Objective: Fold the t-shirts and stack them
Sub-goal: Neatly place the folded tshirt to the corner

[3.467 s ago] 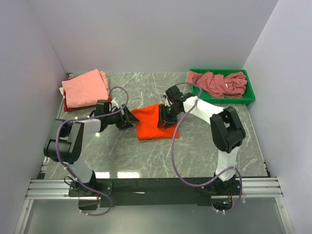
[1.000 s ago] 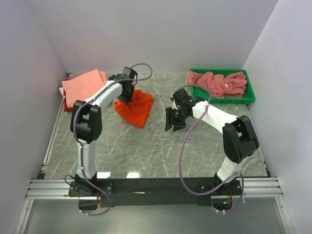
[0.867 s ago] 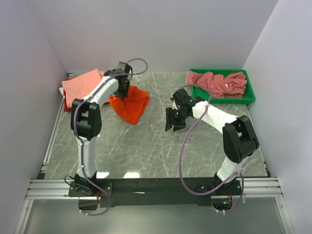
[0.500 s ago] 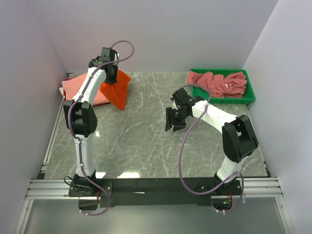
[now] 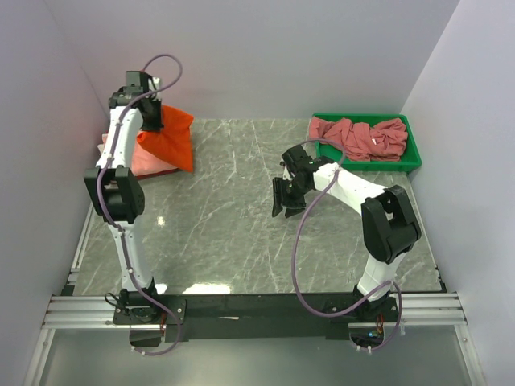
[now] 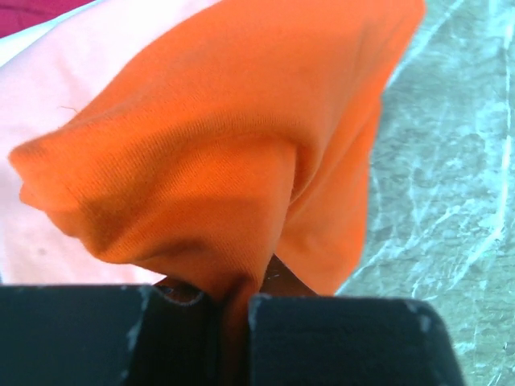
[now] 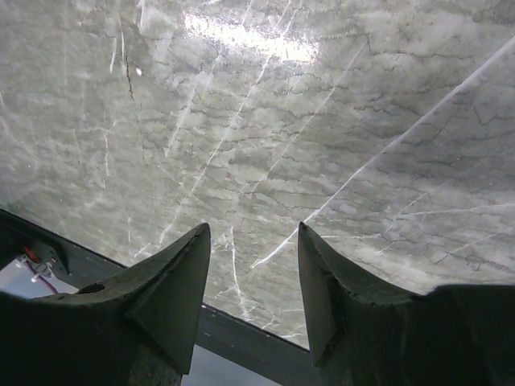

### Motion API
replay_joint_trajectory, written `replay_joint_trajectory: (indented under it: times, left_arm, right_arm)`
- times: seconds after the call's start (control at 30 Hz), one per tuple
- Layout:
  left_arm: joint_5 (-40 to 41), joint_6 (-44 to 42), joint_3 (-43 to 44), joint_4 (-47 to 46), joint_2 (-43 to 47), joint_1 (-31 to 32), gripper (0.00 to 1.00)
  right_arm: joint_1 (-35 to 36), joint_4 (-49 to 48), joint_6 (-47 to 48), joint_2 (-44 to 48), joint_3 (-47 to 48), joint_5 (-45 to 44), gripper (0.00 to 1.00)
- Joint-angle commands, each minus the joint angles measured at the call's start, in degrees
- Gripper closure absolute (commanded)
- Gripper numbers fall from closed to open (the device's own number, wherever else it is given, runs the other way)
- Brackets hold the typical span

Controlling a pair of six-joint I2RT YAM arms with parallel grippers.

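While gripping the folded orange t-shirt (image 5: 170, 138) tight in the left tool (image 5: 150, 121), dangling it just above the salmon-pink t-shirt (image 5: 147, 166), cloth bunching straight out from the jaws. Apparently stacking; next likely needing lowering squarely onto the salmon-pink t-shirt, then letting go. Right tool (image 5: 282, 201) waiting, jaws parted, over the surface (image 5: 233, 241), well apart from the salmon-pink t-shirt.

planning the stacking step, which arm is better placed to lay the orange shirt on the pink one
Left. The left gripper is shut on the orange t-shirt, which hangs just over the salmon-pink t-shirt at the far left. The right gripper is open, empty, mid-table.
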State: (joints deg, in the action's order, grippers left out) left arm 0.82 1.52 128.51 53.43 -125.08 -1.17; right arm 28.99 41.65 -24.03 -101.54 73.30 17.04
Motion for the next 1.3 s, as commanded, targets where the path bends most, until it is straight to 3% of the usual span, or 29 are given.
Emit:
replay_joint_trajectory:
  times: [0.0, 0.37, 1.2, 1.23, 1.27]
  left_arm:
    - [-4.24, -0.2, 2.98, -1.49, 2.64, -2.78, 1.0]
    - [-9.16, 1.56, 2.89, -2.36, 3.52, -7.62, 1.0]
    - [-10.67, 4.98, -2.3, -4.12, 2.03, -15.44, 1.0]
    - [-9.88, 5.33, -2.3, -4.04, 1.86, -15.53, 0.97]
    - [-8.83, 5.68, -2.21, -3.86, 1.51, -16.05, 0.8]
  right_arm:
    - [-0.34, 0.36, -0.58, -0.59, 2.55, 0.45, 0.45]
    - [-0.25, -0.78, -1.46, 1.07, 0.53, 0.8, 0.46]
    - [0.63, -1.39, -2.42, 3.36, -1.23, 0.81, 0.46]
    - [0.63, -1.39, -2.51, 3.54, -1.14, 0.63, 0.46]
    - [0.63, -1.39, -2.6, 3.8, -1.23, 0.37, 0.46]
